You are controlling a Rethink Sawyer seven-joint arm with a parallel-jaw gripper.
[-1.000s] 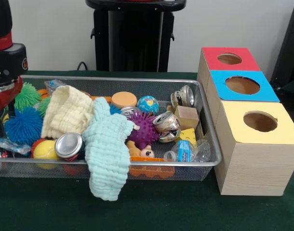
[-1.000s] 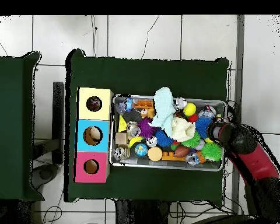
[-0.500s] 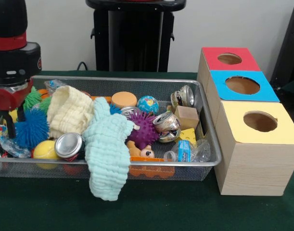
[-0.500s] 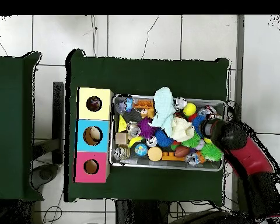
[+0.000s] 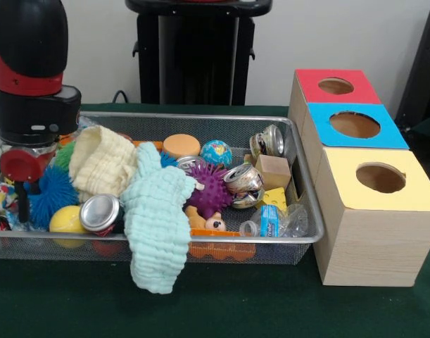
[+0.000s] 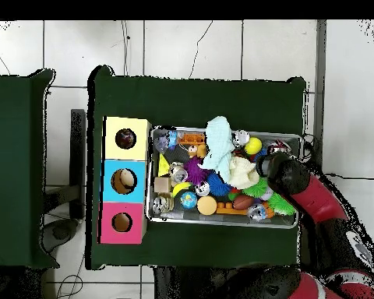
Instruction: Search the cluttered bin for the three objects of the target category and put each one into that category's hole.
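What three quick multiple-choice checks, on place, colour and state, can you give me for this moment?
1. Where is the gripper?
A. over the boxes
B. at the bin's end farthest from the boxes
C. off the table
2. What colour tops the largest box?
A. yellow
B. red
C. blue
3. How does the mint cloth lie?
A. folded flat inside
B. draped over the bin's near rim
C. inside a hole
Answers: 1 B, arm stands over that end; 2 A, yellow top; 3 B, its end hangs outside.

bin (image 5: 299, 236) at table centre, three boxes (image 5: 373, 211) in a row at its 3 o'clock, cloth (image 5: 157, 232) draped over its 6 o'clock rim
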